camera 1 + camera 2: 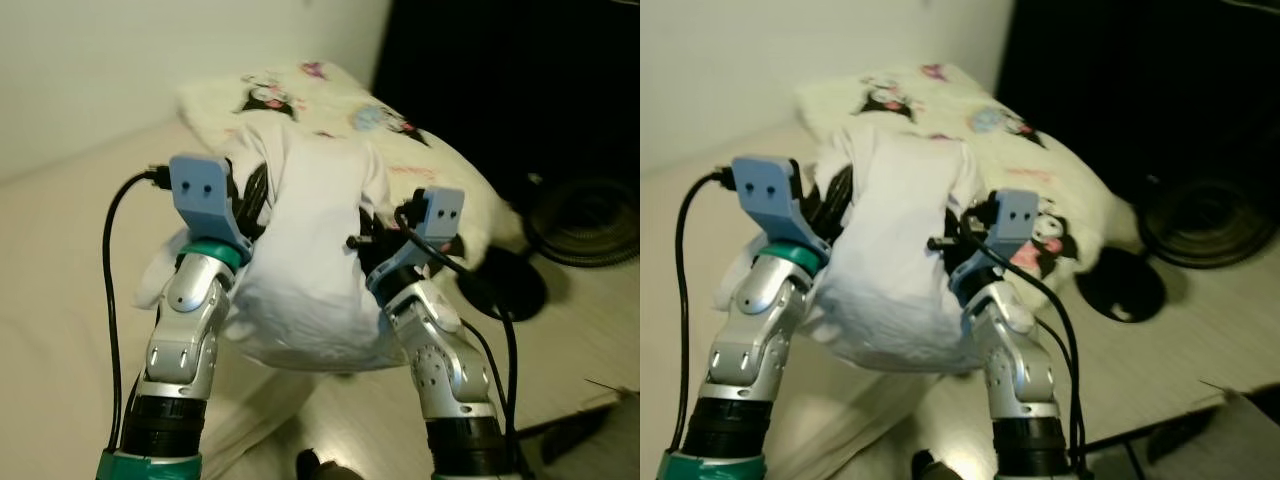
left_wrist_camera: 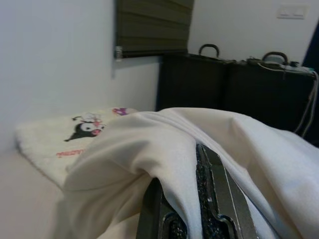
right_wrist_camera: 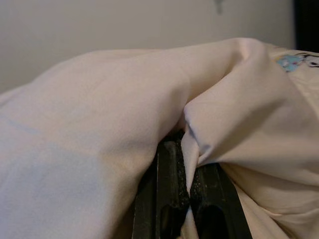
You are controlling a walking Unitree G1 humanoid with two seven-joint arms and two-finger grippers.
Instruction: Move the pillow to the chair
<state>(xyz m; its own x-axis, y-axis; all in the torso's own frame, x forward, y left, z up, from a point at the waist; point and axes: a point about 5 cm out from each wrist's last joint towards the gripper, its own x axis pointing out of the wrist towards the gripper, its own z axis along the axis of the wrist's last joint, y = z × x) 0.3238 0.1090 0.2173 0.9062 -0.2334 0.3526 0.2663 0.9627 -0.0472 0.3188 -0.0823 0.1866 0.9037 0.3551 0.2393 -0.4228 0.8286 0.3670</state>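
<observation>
The white pillow [image 1: 310, 260] hangs in the air between the 2 arms, in front of the robot's chest and above the pale surface of the bed [image 1: 70, 260]. The left gripper [image 2: 194, 199] is closed on a fold of the pillow's cover: in the left wrist view the 2 black fingers [image 2: 219, 194] lie almost together with a ridge of white cloth pinched between them. The right gripper [image 3: 187, 199] is likewise closed on the pillow, with a pleat of cloth running down between its fingers [image 3: 167, 184]. In the head views both grippers are buried in the sides of the pillow, the left one on the pillow's left flank and the right one on its right flank.

Behind the pillow lies a cream blanket [image 1: 300, 95] printed with cartoon figures, spread across the far part of the bed. To the right, on the floor, stand a round black base [image 1: 505, 285] and a dark ribbed round object [image 1: 590, 220]; what each is cannot be told. Dark cases [image 2: 234, 84] stand against the wall under a window blind [image 2: 152, 25].

Progress, as judged: the grasp and lift appear complete, with the pillow clear of the bed. What is left is the carry to the chair, the placing of the pillow on its seat, and the release by both grippers.
</observation>
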